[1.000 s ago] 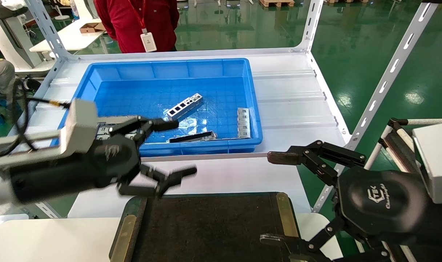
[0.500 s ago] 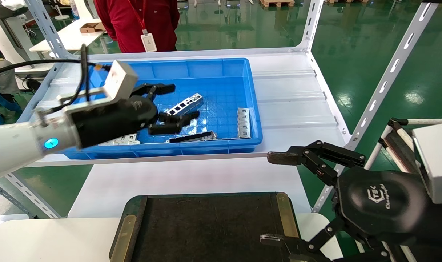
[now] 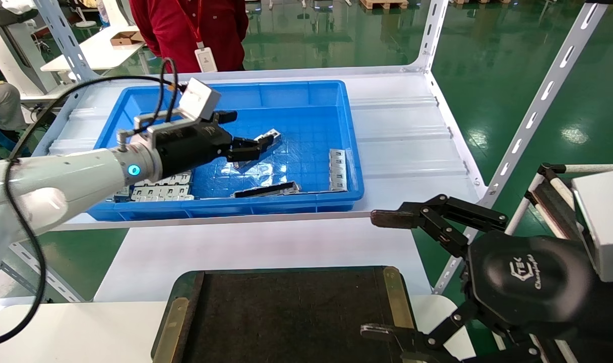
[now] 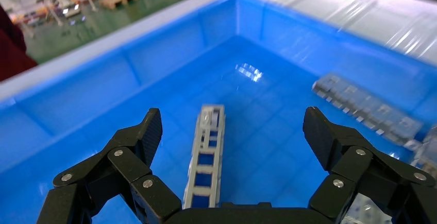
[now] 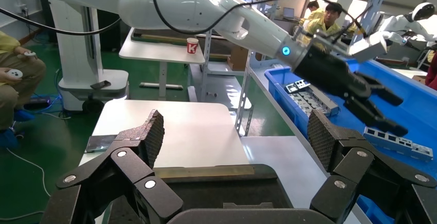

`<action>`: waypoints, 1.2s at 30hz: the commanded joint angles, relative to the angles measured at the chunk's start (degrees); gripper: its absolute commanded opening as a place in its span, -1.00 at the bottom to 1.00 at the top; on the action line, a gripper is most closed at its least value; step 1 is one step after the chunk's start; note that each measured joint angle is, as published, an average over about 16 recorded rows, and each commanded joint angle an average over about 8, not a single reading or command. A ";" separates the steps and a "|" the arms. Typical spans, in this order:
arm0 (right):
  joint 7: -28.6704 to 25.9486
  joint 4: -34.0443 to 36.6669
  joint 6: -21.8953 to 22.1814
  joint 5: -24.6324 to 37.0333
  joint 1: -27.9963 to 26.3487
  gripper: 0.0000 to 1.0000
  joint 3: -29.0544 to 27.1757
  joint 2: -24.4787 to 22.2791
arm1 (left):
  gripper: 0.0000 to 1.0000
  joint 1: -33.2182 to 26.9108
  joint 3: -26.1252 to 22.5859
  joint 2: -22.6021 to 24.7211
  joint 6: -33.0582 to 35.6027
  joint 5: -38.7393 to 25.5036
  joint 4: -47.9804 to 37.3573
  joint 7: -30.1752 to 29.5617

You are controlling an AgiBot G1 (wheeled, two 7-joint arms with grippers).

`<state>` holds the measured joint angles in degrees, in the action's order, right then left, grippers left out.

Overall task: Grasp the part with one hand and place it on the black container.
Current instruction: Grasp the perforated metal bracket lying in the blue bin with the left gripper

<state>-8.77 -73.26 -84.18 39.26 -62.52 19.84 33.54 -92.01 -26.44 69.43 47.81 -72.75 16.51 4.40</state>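
Observation:
The part [image 3: 267, 138] is a narrow silver-grey bracket with rectangular cutouts, lying on the floor of the blue bin [image 3: 266, 206]. My left gripper [image 3: 247, 132] is open and hovers low over the part's near end. In the left wrist view the part [image 4: 208, 152] lies lengthwise between the spread fingers, closer to one finger, and my left gripper [image 4: 232, 126] is not touching it. The black container [image 3: 286, 312] with brass side strips sits at the near table edge and is bare. My right gripper [image 3: 379, 275] is open and parked beside its right edge, above the tray in its own view [image 5: 232, 131].
The bin also holds a second bracket [image 3: 338, 170] by its right wall, a dark flat strip [image 3: 266, 190] near the front wall, and wider grey plates [image 3: 160, 190] at front left. White shelf posts [image 3: 533, 116] stand right. A person in red [image 3: 190, 30] stands behind.
My left arm has moved from in front of the bin, over its front wall and down into the bin, ending above the part. Its jaws stayed open. The right arm has not moved.

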 commanded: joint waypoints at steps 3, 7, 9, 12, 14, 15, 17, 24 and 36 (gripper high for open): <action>0.00 0.00 0.00 0.00 0.00 1.00 0.00 0.00 | 1.00 -1.77 -0.21 2.52 -2.05 -0.60 -5.83 2.66; 0.00 0.00 0.00 -0.01 0.00 1.00 0.01 0.00 | 1.00 -2.58 -0.30 4.41 -4.23 -0.87 -9.53 4.48; 0.01 0.00 0.00 -0.01 0.00 1.00 0.01 0.00 | 1.00 -2.86 -0.28 5.18 -5.29 -0.88 -10.96 5.13; 0.01 0.00 0.01 -0.01 0.00 0.86 0.02 -0.01 | 0.90 -3.12 -0.22 6.05 -6.63 -0.83 -12.58 5.79; 0.01 0.00 0.01 -0.01 0.00 0.37 0.02 -0.01 | 0.49 -3.22 -0.17 6.46 -7.36 -0.75 -13.33 6.07; 0.01 0.00 0.01 -0.01 0.00 0.12 0.02 -0.01 | 0.24 -3.26 -0.13 6.62 -7.67 -0.70 -13.63 6.18; 0.01 0.00 0.01 -0.01 -0.01 -0.38 0.02 -0.01 | -0.26 -3.29 -0.05 6.85 -8.14 -0.57 -14.09 6.31; 0.01 0.00 0.01 -0.02 -0.01 -1.00 0.03 -0.01 | -1.00 -3.17 0.12 7.24 -9.01 -0.23 -14.78 6.47; 0.02 0.00 0.02 -0.03 -0.01 -1.00 0.04 -0.02 | -1.00 -2.78 0.07 7.21 -9.36 -0.09 -14.98 6.60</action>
<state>-8.75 -73.26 -84.17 39.23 -62.53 19.89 33.52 -94.78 -26.36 76.64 38.43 -72.83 1.50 11.00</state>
